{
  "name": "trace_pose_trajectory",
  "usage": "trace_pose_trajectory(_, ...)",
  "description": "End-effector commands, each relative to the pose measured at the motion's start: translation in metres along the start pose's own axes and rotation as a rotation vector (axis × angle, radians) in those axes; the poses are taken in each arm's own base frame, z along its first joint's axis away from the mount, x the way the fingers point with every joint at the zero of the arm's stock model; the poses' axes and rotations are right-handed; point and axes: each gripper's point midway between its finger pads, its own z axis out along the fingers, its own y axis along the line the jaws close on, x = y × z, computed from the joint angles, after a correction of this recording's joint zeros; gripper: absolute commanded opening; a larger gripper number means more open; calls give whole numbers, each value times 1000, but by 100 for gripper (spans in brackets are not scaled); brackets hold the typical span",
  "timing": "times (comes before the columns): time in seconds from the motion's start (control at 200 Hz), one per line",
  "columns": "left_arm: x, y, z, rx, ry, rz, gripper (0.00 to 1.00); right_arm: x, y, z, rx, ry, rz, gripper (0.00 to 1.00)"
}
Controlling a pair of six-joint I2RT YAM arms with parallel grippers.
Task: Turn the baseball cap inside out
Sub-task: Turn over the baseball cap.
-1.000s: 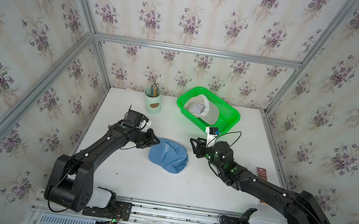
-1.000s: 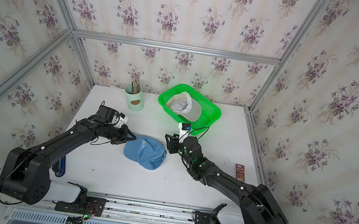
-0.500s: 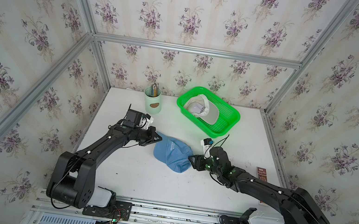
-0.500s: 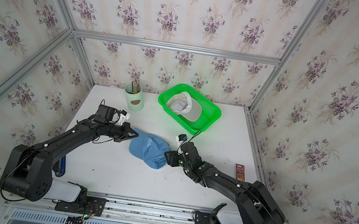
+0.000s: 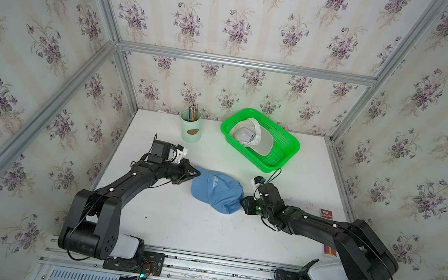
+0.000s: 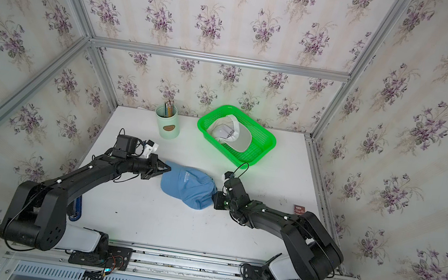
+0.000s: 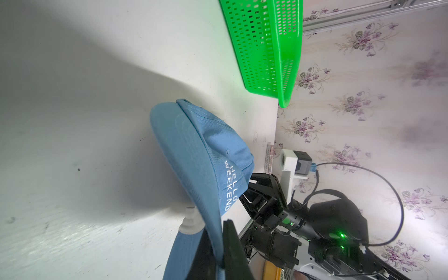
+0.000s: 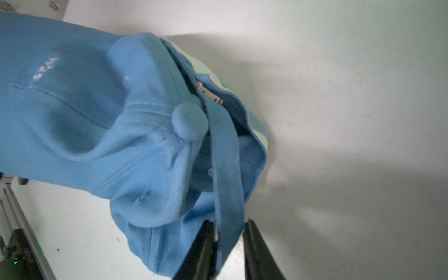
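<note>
A blue baseball cap (image 5: 215, 189) lies right side out on a white table (image 5: 173, 224), just in front of a green basket (image 5: 271, 162) that holds a white cap (image 5: 256, 136). The left gripper (image 5: 197, 174) is clenched on the brim, at the cap's end farthest from the basket. The right gripper (image 5: 241, 202) pinches the rear strap (image 8: 225, 150).

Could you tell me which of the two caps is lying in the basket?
The white cap, inside the green basket; the blue cap is outside it.
</note>
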Motion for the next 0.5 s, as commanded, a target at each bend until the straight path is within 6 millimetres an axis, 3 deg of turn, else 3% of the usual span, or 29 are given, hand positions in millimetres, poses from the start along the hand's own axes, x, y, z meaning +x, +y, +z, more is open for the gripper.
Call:
trace_pose_trajectory(0.0, -11, -20, -8, 116, -16, 25, 0, -25, 16, -15, -116, -90, -13, 12)
trace_pose_trajectory(0.145, -18, -38, -15, 222, -17, 62, 0, -50, 35, -43, -281, -183, -16, 3)
trace_pose_trajectory(0.16, -18, -40, -16, 234, -16, 69, 0, -58, 27, -47, -279, -207, 4, 2)
trace_pose_trajectory(0.29, -20, -61, -22, 339, -18, 118, 0, -74, 26, -66, -417, -259, 83, 2)
trace_pose_trajectory(0.3, -20, -56, -18, 340, -8, 100, 0, -74, 25, -66, -421, -258, 91, 2)
trace_pose_trajectory(0.41, -25, -72, -22, 434, -21, 118, 0, -74, 5, -52, -350, -200, 142, 19)
trace_pose_trajectory(0.495, -24, -70, -19, 436, -14, 117, 0, -79, 0, -48, -319, -197, 153, 37)
